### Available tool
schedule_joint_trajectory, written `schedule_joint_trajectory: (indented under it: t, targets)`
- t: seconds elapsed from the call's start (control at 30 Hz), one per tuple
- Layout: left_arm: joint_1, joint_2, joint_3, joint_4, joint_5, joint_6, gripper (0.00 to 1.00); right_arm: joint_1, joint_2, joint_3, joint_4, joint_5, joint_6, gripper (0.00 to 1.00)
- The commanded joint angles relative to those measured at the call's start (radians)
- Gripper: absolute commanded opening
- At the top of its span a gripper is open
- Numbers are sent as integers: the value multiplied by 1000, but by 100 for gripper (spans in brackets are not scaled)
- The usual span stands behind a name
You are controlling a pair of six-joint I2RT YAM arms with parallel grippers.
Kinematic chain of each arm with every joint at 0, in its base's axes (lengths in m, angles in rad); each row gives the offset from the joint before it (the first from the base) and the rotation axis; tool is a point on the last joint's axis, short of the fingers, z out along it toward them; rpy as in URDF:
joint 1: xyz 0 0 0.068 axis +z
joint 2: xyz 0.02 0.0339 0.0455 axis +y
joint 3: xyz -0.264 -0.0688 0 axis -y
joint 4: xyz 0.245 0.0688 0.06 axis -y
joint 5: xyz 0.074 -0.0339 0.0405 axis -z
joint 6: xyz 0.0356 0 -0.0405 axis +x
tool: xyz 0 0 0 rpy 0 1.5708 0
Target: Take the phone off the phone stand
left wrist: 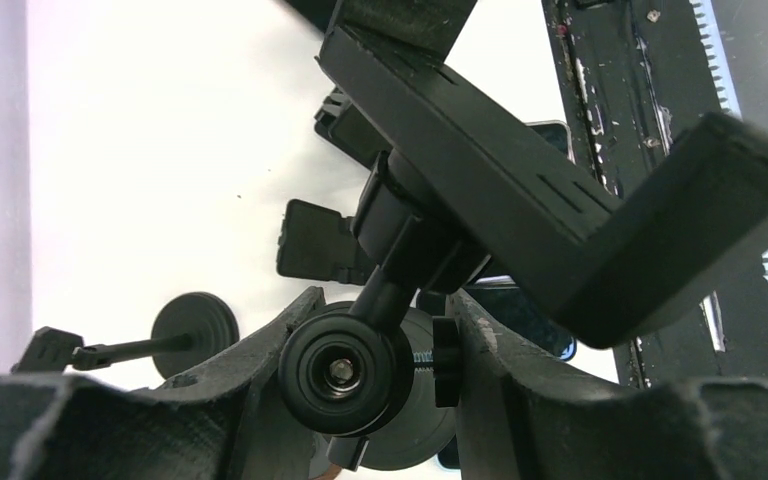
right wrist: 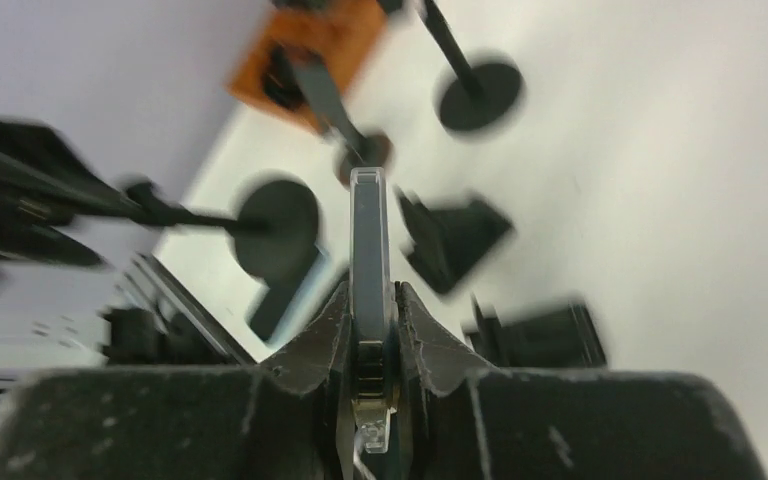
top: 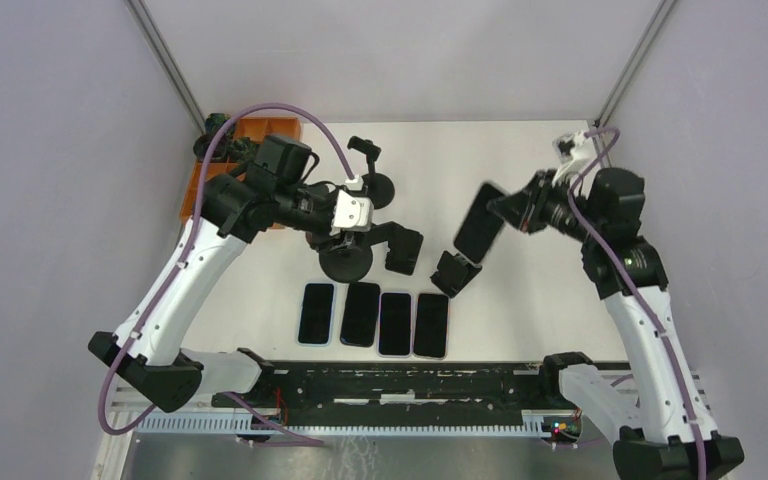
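- The phone [top: 480,222] hangs in the air right of centre, tilted. Its lower end is well above a small black stand block [top: 455,272] on the tabletop [top: 530,150]; they do not touch.
- It looks like a thin, rigid slab with glossy faces. It is probably light, but slippery and likely to crack if dropped. It wants a firm hold across its flat faces near one end, not by the narrow edges.
- The right pincer [right wrist: 370,325] has just that hold. It is clenched on the phone's two faces at the upper, right-hand end, and the slab shows edge-on in the wrist view.
- The phone stand [top: 345,262] sits left of centre. Its L-shaped cradle [left wrist: 520,170] is empty and well apart from the phone, so the removal looks done.
- The left pincer [left wrist: 385,330] is clamped on the stand at its ball joint [left wrist: 343,372], steadying it.
- Four more phones [top: 374,318] lie flat, side by side, at the near edge, a likely spot to lay this one.
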State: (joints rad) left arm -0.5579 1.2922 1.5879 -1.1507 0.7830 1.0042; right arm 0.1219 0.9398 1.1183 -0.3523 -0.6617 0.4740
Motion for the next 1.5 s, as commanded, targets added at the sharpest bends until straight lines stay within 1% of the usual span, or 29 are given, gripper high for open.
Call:
schedule_joint_trajectory:
  t: [0.0, 0.1, 0.17, 0.27, 0.33, 0.37, 0.5, 0.67, 0.77, 0.8, 0.93, 1.03, 1.1, 1.2, 1.3, 1.33, 1.4, 1.47]
  targets:
    - [4, -23, 83, 88, 22, -33, 2, -2, -164, -110, -363, 181, -169, 0]
    - [4, 6, 120, 88, 35, -62, 2, -2, -200, -188, -426, 191, -170, 0]
    - [4, 16, 142, 86, 46, -69, 2, -2, -209, -262, -420, 169, -159, 0]
    - [4, 13, 152, 87, 53, -70, 2, -2, -189, -394, -355, 89, -138, 0]
    - [4, 9, 160, 88, 46, -76, 2, -2, -162, -476, -282, 15, -126, 0]
    - [4, 9, 166, 88, 38, -75, 2, -2, -143, -506, -260, 13, -122, 0]
    - [4, 23, 205, 101, -28, -86, 2, -2, -60, -560, -253, 96, -193, 0]
    - [4, 20, 202, 96, 0, -92, 2, -2, 23, -577, -189, 157, -214, 0]
    - [4, 16, 187, 96, 16, -98, 2, -2, 79, -563, -156, 209, -238, 26]
    - [3, 14, 183, 96, 18, -100, 2, -1, 95, -561, -140, 226, -245, 31]
    - [4, 9, 174, 104, 34, -116, 2, -2, 133, -526, -101, 342, -241, 47]
    - [4, 9, 168, 113, 54, -139, 2, -1, 133, -460, -97, 376, -211, 60]
    - [4, 10, 163, 112, 70, -148, 2, -1, 116, -419, -105, 401, -192, 70]
    - [4, 14, 155, 114, 87, -154, 2, -2, 76, -349, -122, 421, -169, 79]
    - [4, 16, 140, 114, 91, -140, 2, 1, 26, -262, -118, 386, -143, 90]
    - [3, 16, 134, 114, 90, -133, 2, 0, 13, -235, -110, 360, -133, 97]
    - [2, 18, 125, 115, 92, -122, 2, 4, -2, -180, -87, 264, -105, 98]
    - [3, 22, 119, 114, 99, -109, 2, 26, -1, -138, -49, 129, -64, 98]
